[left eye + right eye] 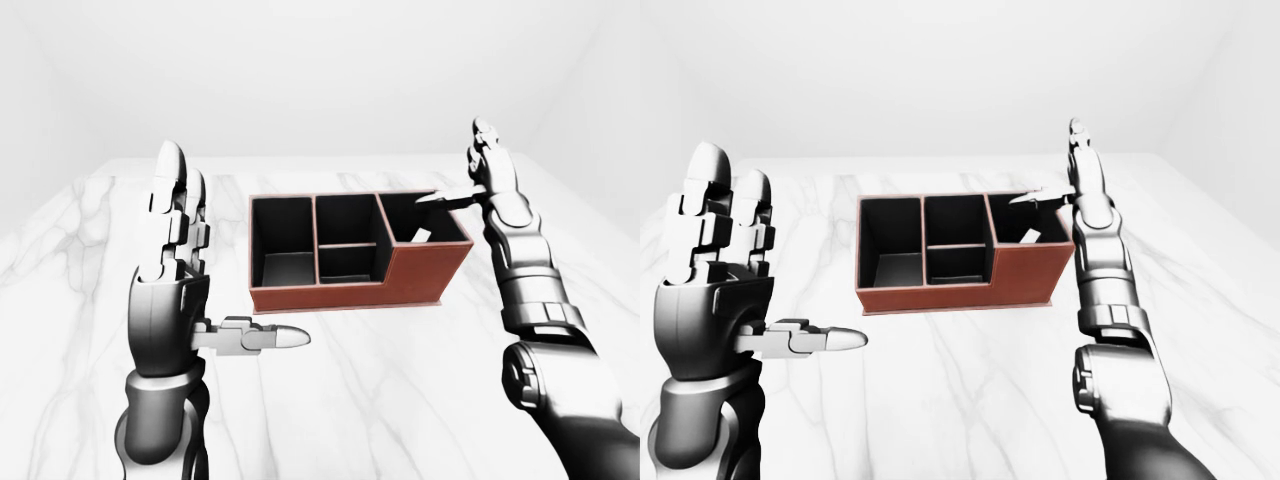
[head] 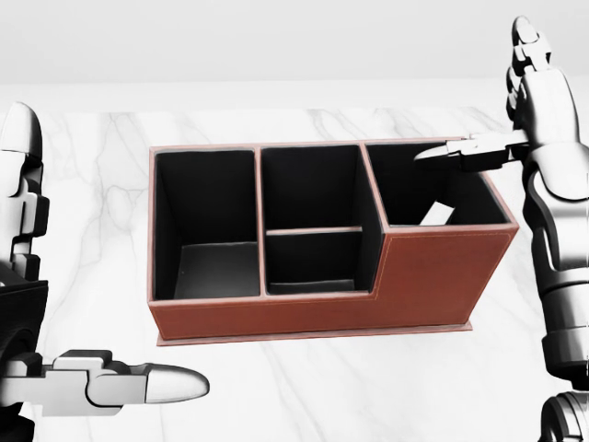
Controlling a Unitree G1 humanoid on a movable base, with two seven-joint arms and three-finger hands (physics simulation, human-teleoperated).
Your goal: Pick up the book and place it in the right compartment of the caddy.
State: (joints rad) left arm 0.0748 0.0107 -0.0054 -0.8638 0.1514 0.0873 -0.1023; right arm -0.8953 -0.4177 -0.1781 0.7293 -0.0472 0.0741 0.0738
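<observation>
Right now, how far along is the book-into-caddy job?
Looks essentially done. A pale corner of the book shows deep inside the right compartment of the reddish-brown leather caddy, most of it hidden by the wall. Nothing is in hand: the right hand is open above that compartment's far right rim, and the left hand is open, clear of the caddy. Left: pull the right arm away.

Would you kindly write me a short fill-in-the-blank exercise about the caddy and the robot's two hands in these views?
1. The caddy stands on a white ___ table.
2. A pale corner of the book shows inside the caddy's ___ compartment.
3. The right hand, above the caddy's right end, has its fingers ___.
4. The left hand holds ___.

Missing words: marble; right; open; nothing
</observation>
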